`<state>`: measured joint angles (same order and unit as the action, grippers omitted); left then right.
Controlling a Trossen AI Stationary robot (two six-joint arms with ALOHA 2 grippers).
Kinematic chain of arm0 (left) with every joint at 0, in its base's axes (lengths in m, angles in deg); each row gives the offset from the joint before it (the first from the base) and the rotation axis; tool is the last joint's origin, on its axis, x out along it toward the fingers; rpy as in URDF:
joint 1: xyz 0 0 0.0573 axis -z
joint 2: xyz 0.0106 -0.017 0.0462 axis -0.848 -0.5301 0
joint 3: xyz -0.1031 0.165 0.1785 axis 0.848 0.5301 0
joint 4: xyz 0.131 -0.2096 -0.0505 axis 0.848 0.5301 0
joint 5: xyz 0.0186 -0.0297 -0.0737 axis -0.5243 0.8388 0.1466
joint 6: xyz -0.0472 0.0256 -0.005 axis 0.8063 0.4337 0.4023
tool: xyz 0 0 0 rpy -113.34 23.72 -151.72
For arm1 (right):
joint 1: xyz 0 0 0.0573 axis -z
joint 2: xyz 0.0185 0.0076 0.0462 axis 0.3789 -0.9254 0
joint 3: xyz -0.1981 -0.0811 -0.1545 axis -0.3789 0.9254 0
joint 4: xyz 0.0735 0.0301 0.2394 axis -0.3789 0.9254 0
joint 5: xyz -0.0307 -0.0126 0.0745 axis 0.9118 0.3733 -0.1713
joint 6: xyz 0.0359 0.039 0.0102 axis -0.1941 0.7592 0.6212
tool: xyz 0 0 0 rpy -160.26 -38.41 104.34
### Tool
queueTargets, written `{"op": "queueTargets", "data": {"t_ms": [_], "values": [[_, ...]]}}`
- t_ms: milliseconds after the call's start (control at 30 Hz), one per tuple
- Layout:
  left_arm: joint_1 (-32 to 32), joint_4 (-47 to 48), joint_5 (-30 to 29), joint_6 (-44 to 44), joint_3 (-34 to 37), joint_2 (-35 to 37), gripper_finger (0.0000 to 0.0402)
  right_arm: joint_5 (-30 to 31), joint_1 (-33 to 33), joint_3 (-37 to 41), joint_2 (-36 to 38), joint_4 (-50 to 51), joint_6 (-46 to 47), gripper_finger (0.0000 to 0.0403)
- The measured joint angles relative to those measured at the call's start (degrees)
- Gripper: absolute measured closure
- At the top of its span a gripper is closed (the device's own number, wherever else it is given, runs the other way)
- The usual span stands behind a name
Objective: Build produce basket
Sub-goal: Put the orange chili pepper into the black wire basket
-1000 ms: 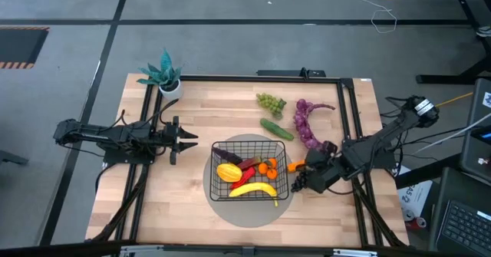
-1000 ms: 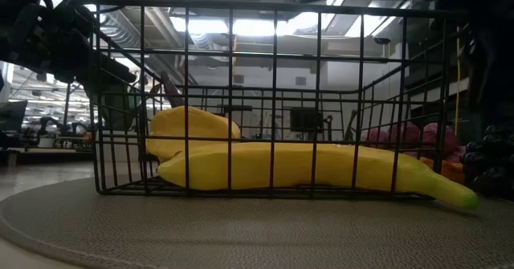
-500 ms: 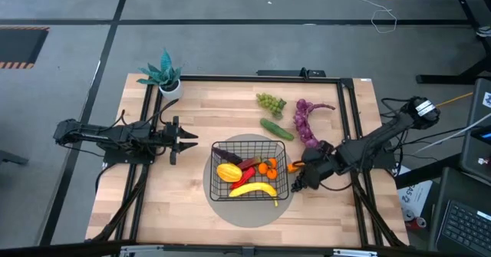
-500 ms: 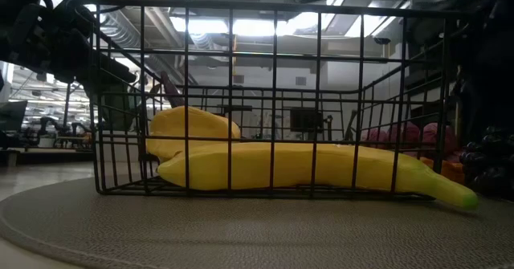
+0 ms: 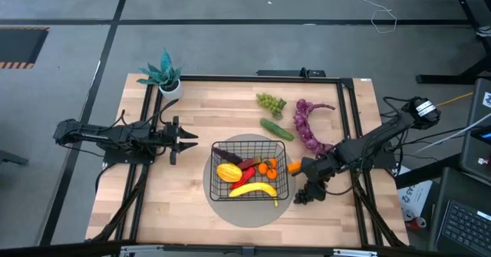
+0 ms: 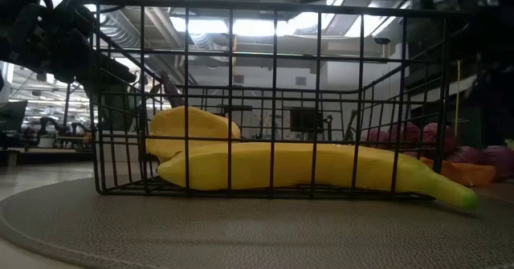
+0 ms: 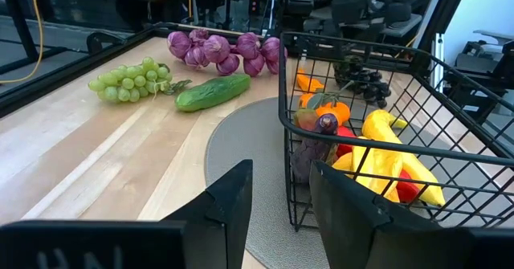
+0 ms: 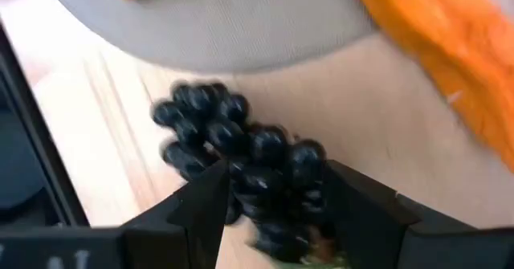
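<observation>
The black wire basket stands on a round grey mat and holds a banana, a starfruit, a red pepper, oranges and an eggplant. My right gripper is to the right of the basket, shut on a bunch of dark grapes. My left gripper waits open and empty to the left of the basket; it also shows in the left wrist view. My right gripper pinches the dark grape bunch between its two fingers, on the bunch's sides. The fingers slant down from the table's right. The bunch sticks out past the fingertips and is lifted clear of the table.
An orange carrot lies at the mat's right edge by the basket. Purple onions, a cucumber and green grapes lie on the wood farther back. A teal potted plant stands at the far left corner.
My right gripper has come down with the dark grapes and shifted a little toward the table's near edge. The bunch has gone out of the low view, where the carrot and purple onions behind it now show.
</observation>
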<state>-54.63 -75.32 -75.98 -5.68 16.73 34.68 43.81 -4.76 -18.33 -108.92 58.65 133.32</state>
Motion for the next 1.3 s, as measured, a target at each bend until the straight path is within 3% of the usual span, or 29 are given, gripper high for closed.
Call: {"op": "queueTargets", "data": {"t_ms": [133,267,333,667,767,1300], "values": [[0.00,0.00,0.02,-0.02,0.00,0.00,0.0280,6.60,0.01,-0.71,0.00,-0.13,-3.20,0.0199],[-0.01,0.00,0.00,-0.02,0.00,0.01,0.0280,20.50,0.05,-0.02,0.00,-0.67,-6.98,0.0199],[-0.01,0.00,0.01,-0.02,0.00,0.00,0.0280,24.09,0.34,0.56,-0.02,-0.28,-7.82,0.0199],[-0.02,0.00,0.00,-0.02,0.00,0.00,0.0280,21.48,2.81,2.74,-0.02,-0.55,-13.53,0.0199],[-0.01,0.00,0.01,-0.02,0.00,0.01,0.0280,22.83,4.18,4.82,-0.02,-0.61,-13.40,0.0199],[-0.02,0.00,0.02,-0.02,0.00,0.00,0.0280,17.57,5.53,12.99,0.05,-6.27,-10.96,0.0199]]}}
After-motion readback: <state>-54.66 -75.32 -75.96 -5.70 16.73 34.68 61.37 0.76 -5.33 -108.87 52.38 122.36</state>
